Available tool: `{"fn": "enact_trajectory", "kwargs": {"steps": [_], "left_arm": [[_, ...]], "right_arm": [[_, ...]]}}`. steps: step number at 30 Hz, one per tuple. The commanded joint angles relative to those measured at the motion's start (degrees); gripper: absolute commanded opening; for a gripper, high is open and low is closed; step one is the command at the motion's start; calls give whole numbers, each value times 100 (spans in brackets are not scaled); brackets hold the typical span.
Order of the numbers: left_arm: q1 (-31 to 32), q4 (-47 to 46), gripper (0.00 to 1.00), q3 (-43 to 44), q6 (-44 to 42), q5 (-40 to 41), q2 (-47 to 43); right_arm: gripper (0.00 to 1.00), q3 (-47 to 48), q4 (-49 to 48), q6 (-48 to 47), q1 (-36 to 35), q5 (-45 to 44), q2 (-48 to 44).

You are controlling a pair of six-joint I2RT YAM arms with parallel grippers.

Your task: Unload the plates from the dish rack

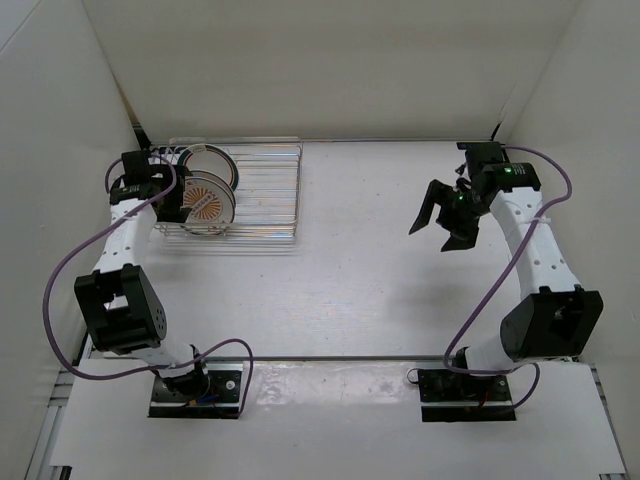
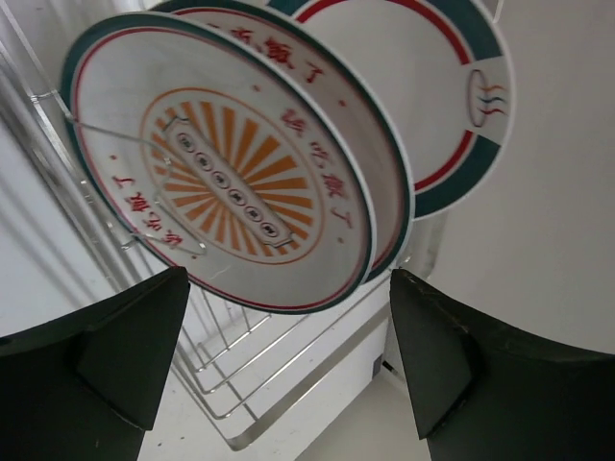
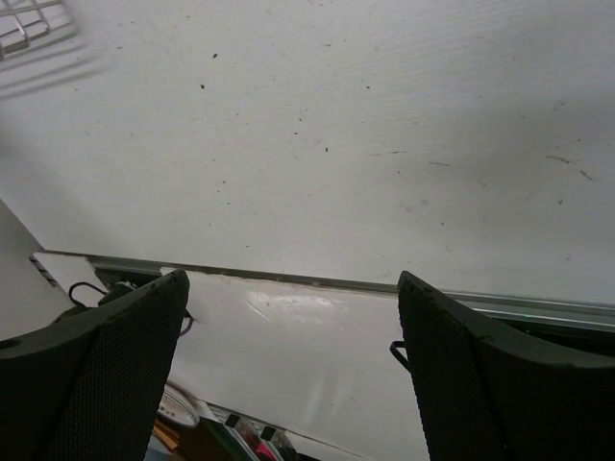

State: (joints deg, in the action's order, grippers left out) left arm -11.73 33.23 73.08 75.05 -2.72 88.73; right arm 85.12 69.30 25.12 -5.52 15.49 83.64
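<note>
The silver wire dish rack (image 1: 265, 195) stands at the back left. Three plates stand upright in its left end: the orange sunburst plate (image 1: 207, 203) in front and two green-and-red rimmed plates (image 1: 208, 161) behind it. In the left wrist view the sunburst plate (image 2: 221, 163) fills the frame, with the rimmed plates (image 2: 452, 96) behind and the rack bars (image 2: 259, 365) below. My left gripper (image 1: 178, 205) (image 2: 288, 355) is open, its fingers on either side of the sunburst plate's edge, not touching it. My right gripper (image 1: 440, 215) (image 3: 288, 355) is open and empty above the table at the right.
White walls enclose the table on the left, back and right. The rack's right part (image 1: 275, 170) holds nothing. A rack corner shows in the right wrist view (image 3: 29, 24). Open table lies below the right gripper.
</note>
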Motion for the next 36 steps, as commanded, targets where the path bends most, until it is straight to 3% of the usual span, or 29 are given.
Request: {"fn": "enact_trajectory", "kwargs": {"steps": [1,9,14,19,24,28,36], "left_arm": [[-5,-388,95,189,54,-132,4],[65,-747,95,312,-191,-185,381],[74,-599,95,909,-324,-334,883],[100,-555,93,954,-254,-317,1058],[91,-510,91,691,-271,-326,893],[83,-1011,91,375,-411,-247,576],[39,-1231,91,576,-526,-326,497]], "right_arm": [[90,250,268,-359,77,-142,109],[90,286,356,-587,200,-204,92],[90,268,444,-649,192,-353,13],[90,215,453,-641,209,-476,-101],[90,101,427,-614,244,-459,-154],[90,22,409,-579,253,-397,-190],[90,-92,357,-517,297,-274,-251]]}}
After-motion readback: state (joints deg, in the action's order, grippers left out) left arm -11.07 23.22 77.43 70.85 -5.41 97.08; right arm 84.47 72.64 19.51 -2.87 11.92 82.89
